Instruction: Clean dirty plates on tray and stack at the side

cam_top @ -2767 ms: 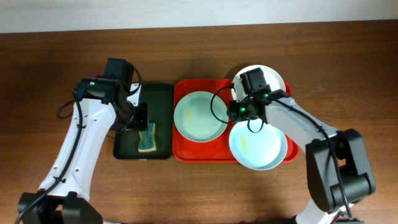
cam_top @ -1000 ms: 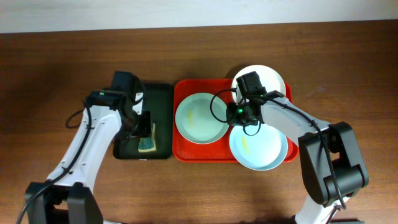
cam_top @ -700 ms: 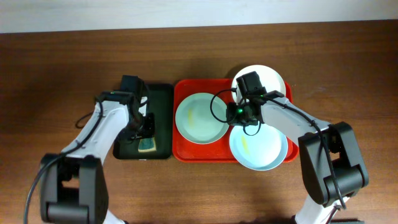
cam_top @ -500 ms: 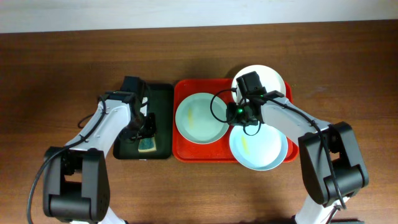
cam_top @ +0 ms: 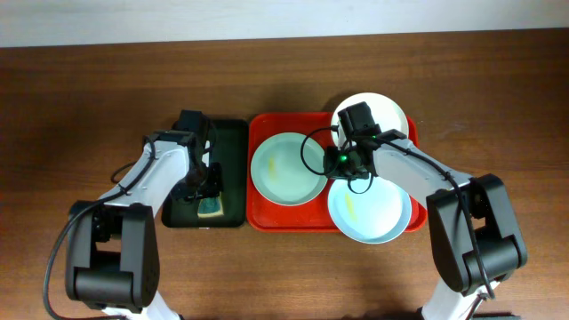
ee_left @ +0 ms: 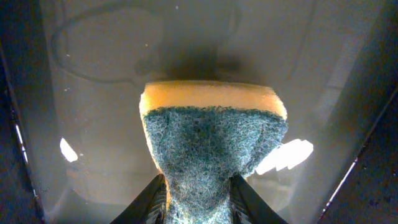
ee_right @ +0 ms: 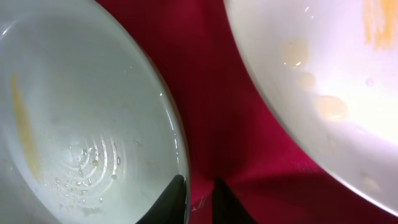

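The red tray [cam_top: 260, 124] holds three plates: a mint-green plate [cam_top: 286, 168] on the left, a white plate [cam_top: 382, 108] at the back right, and a pale bluish-white plate [cam_top: 373, 213] with a yellow streak at the front right. My right gripper [cam_top: 342, 163] [ee_right: 198, 180] sits low between them. Its narrow jaws pinch the rim of a pale green plate [ee_right: 81, 112] that has a yellow smear and water drops. One finger is inside the rim, the other over the red tray [ee_right: 211, 93]. My left gripper [cam_top: 209, 190] [ee_left: 199, 180] is shut on a yellow and blue-green sponge [ee_left: 211, 130] [cam_top: 211, 207].
The sponge lies in a small dark green tray [cam_top: 229, 135], wet inside, just left of the red tray. A whiter plate [ee_right: 323, 81] with yellow smears fills the right of the right wrist view. Brown wooden table [cam_top: 80, 107] surrounds both trays.
My left arm has come down over the green tray and its jaws have closed on the sponge, pinching it narrow. The right arm has dipped and tilted a little, and the plates have hardly moved.
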### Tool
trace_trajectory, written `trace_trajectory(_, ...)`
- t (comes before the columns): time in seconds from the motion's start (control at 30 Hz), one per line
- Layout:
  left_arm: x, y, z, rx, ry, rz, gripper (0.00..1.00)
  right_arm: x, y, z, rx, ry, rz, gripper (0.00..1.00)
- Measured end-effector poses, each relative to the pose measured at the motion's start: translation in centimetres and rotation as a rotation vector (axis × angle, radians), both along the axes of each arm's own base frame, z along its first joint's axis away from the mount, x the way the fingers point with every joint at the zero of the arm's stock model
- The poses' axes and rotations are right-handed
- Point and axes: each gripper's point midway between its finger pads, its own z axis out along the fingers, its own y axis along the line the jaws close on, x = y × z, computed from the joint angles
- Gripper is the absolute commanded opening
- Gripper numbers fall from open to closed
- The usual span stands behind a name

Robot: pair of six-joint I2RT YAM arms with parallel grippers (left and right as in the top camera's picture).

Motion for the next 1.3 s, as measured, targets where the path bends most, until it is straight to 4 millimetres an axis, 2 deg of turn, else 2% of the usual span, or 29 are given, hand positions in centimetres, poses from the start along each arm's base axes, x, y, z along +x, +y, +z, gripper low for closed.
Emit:
trace_trajectory(0.13,0.0,0.0,-0.1,0.0,0.002,0.0,0.2,0.0,-0.1,0.0,-0.003,-0.001,-0.001,0.21)
trace_trajectory(0.3,-0.2,0.0,-0.1,0.002,0.01,-0.009,0.23,0.0,-0.1,0.0,-0.003,-0.001,-0.001,0.22)
trace_trajectory(0.4,-0.7,0.1,-0.1,0.004,0.03,-0.011,0.29,0.0,-0.1,0.0,-0.004,-0.001,-0.001,0.22)
trace_trajectory(0.7,-0.1,0.0,-0.5,0.0,-0.001,-0.012,0.26,0.0,-0.1,0.0,-0.003,-0.002,-0.001,0.22)
trace_trajectory(0.77,-0.2,0.0,-1.2,-0.001,-0.011,-0.013,0.25,0.0,-0.1,0.0,-0.003,-0.001,-0.001,0.27)
trace_trajectory(0.83,-0.3,0.0,-1.8,-0.003,-0.023,-0.013,0.17,0.0,-0.1,0.0,-0.004,-0.002,0.0,0.3)
trace_trajectory(0.87,-0.2,0.0,-1.9,-0.006,-0.032,-0.013,0.04,0.0,-0.1,0.0,-0.003,-0.002,-0.001,0.3)
trace_trajectory(0.9,-0.2,-0.1,-1.9,-0.01,-0.038,-0.016,0.0,0.0,-0.1,0.0,-0.004,-0.002,-0.001,0.3)
trace_trajectory(1.1,-0.4,-0.3,-1.5,-0.019,-0.035,-0.024,0.0,0.0,0.0,0.0,-0.003,-0.002,-0.001,0.3)
trace_trajectory(1.13,-0.5,-0.2,-1.3,-0.015,-0.027,-0.024,0.0,0.0,0.0,0.0,-0.003,-0.002,-0.001,0.29)
trace_trajectory(1.23,0.1,-0.2,-0.1,-0.007,-0.04,-0.025,0.0,0.1,0.0,0.0,-0.002,-0.002,-0.003,0.15)
trace_trajectory(1.3,1.9,-0.4,2.2,-0.014,-0.123,-0.04,0.0,0.0,0.0,0.0,-0.001,0.0,-0.003,0.06)
